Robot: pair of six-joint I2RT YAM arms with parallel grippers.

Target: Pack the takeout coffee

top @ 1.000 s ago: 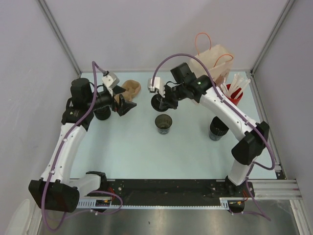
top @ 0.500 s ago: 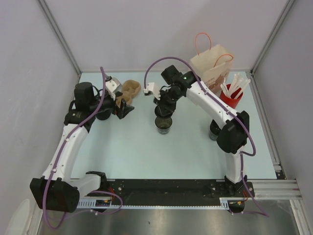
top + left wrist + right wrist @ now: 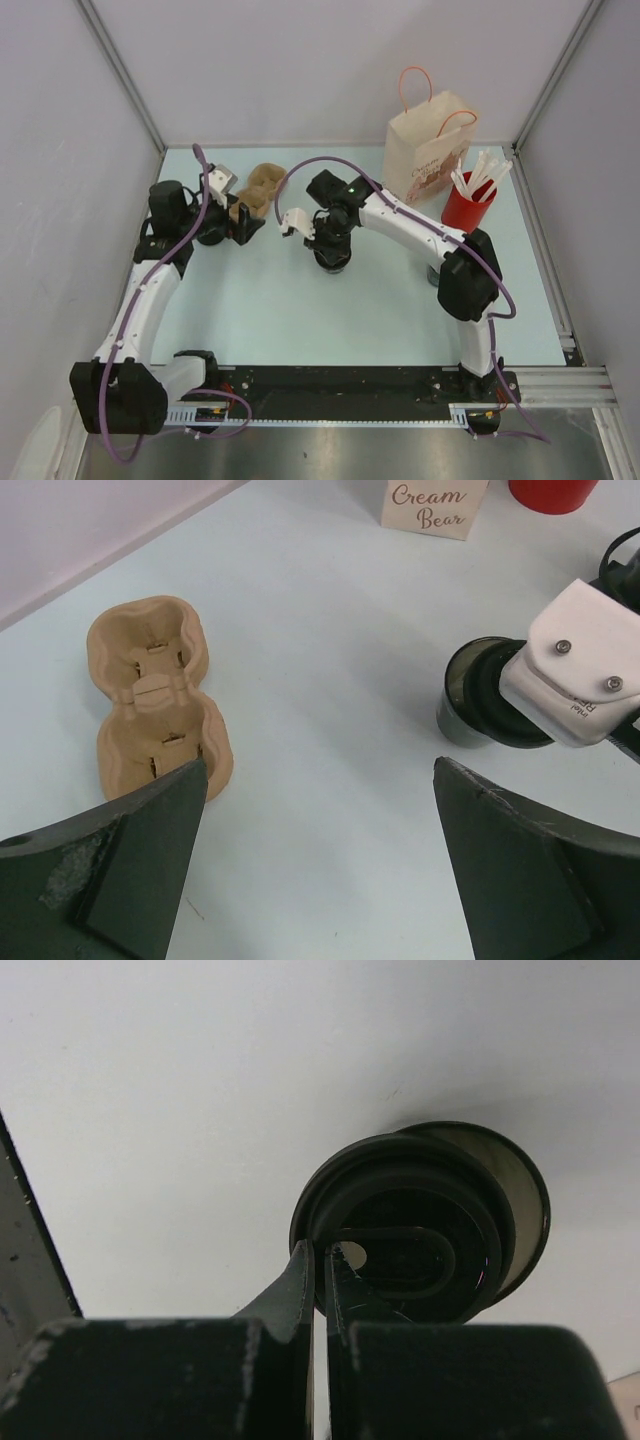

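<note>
- We see the right gripper [image 3: 320,1256] with its two fingers pressed together, pinching the edge of the black ringed lid [image 3: 420,1230].
- The lid lies over the mouth of the cup [image 3: 452,702], shifted a little to one side, so an arc of the cup's rim shows past it. We cannot tell whether it is seated.
- The cup stands upright on the pale table [image 3: 300,320], near the middle and a little toward the far side. From above it is almost hidden under the right wrist.
- The left gripper [image 3: 318,770] is spread wide and grips nothing; we see only bare table between its fingers.
- It hangs high over the table between the carrier [image 3: 155,705] and the cup. The carrier's near end lies just beside its left finger, and the cup is off to its right, apart from it.
- The carrier is a brown pulp tray with two wells, and both hold nothing.
- A paper bag [image 3: 428,155] with orange handles stands upright at the far right; we read "Cream Bear" on it.
- A red cup [image 3: 462,210] of white sticks stands just beside the bag, on its right.
- The cup is well apart from both the bag and the carrier.
</note>
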